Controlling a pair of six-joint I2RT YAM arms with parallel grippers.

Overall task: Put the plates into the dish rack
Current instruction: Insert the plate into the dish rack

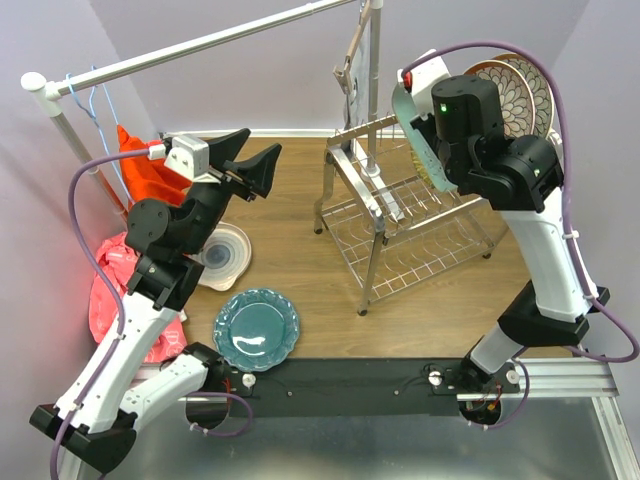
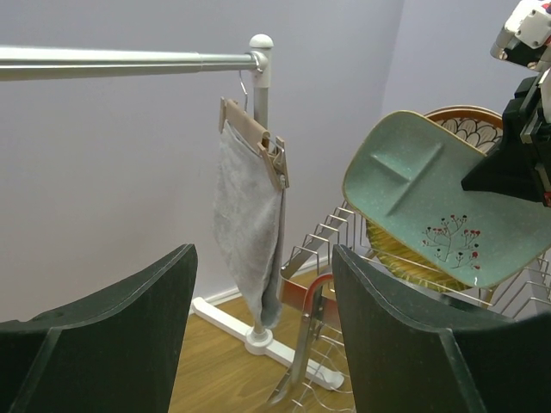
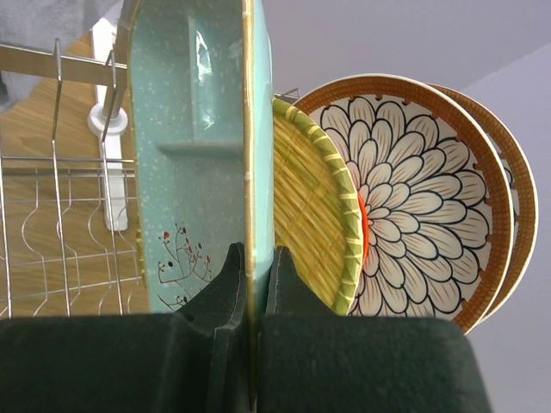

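Observation:
My right gripper (image 3: 256,275) is shut on the gold rim of a pale teal divided plate (image 3: 194,129) with a red-berry sprig. The plate is held on edge over the dish rack (image 1: 400,230), and I cannot tell whether it touches the wires. Just right of it in the rack stand a yellow woven plate (image 3: 314,215), a sliver of an orange plate (image 3: 365,232) and two brown-rimmed floral plates (image 3: 413,189). My left gripper (image 1: 250,162) hangs open and empty, raised left of the rack. On the table lie a teal scalloped plate (image 1: 256,329) and a white-grey swirl plate (image 1: 222,256).
A white clothes rail (image 1: 200,45) crosses the back, its foot beside the rack. A grey cloth (image 2: 245,224) hangs from it on a wooden hanger. Orange cloth (image 1: 145,170) and a pink bag (image 1: 110,280) sit at the left, behind my left arm.

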